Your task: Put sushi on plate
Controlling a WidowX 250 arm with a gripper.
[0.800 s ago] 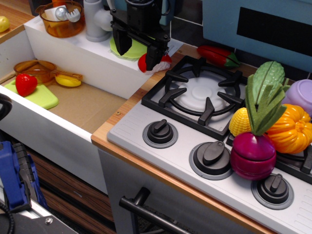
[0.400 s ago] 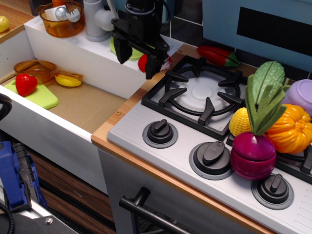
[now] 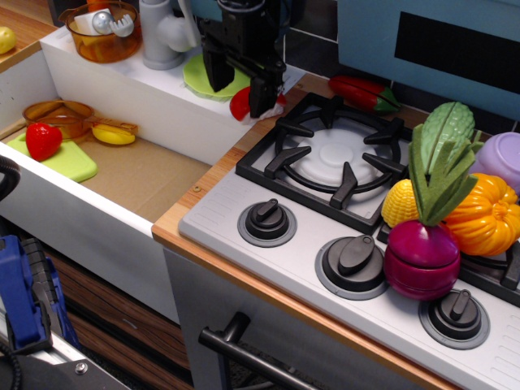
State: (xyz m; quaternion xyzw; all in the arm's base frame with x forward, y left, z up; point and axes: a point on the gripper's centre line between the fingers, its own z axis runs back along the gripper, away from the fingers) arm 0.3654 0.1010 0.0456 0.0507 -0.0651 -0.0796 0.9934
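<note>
The sushi (image 3: 239,104), a glossy red piece on a white base, sits on the counter at the stove's back left corner, partly hidden by a finger. The round light-green plate (image 3: 197,75) lies on the white ledge just left of it, half covered by the arm. My black gripper (image 3: 240,97) is open and low over the sushi. Its left finger is at the plate's edge and its right finger (image 3: 263,91) is on the sushi's right side. Nothing is held.
A red pepper (image 3: 363,92) lies behind the black stove grate (image 3: 337,158). The sink holds a red strawberry toy (image 3: 42,140), a green cutting board (image 3: 67,162) and orange cups (image 3: 114,132). A grey faucet (image 3: 161,32) stands left of the plate. Toy vegetables (image 3: 443,203) crowd the right.
The gripper has moved a little right and back and come lower, so its fingers now straddle the sushi. The sushi and plate have not moved.
</note>
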